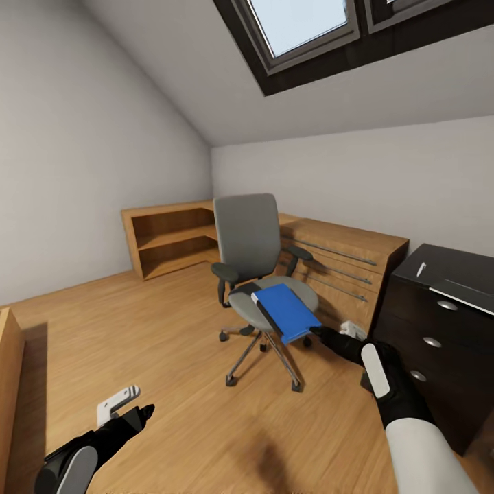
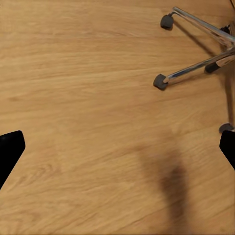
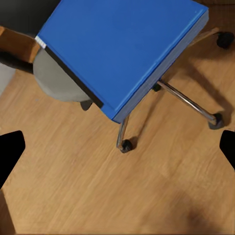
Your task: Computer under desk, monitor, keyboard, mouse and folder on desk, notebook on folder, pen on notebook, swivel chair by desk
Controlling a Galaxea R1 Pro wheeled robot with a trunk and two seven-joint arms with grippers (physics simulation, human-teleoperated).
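The grey swivel chair (image 1: 248, 241) stands mid-room on the wood floor. The blue folder (image 1: 287, 311) lies across its seat, one corner hanging over the front edge. My right gripper (image 1: 320, 333) is open just short of that corner; in the right wrist view the folder (image 3: 122, 49) lies ahead of the gripper (image 3: 120, 144), outside its spread fingers. My left gripper (image 1: 142, 414) hangs open low over bare floor, with the chair's metal base (image 2: 196, 73) ahead of the gripper (image 2: 120, 144). The black desk (image 1: 439, 322) at right carries the white pen (image 1: 420, 269) and the thin grey notebook (image 1: 468, 295).
Low light-wood cabinets (image 1: 171, 237) run along the back wall behind the chair. A small white part of my right gripper shows between the chair and the desk's drawer unit. A wooden edge (image 1: 8, 384) shows at far left. Open floor lies left of the chair.
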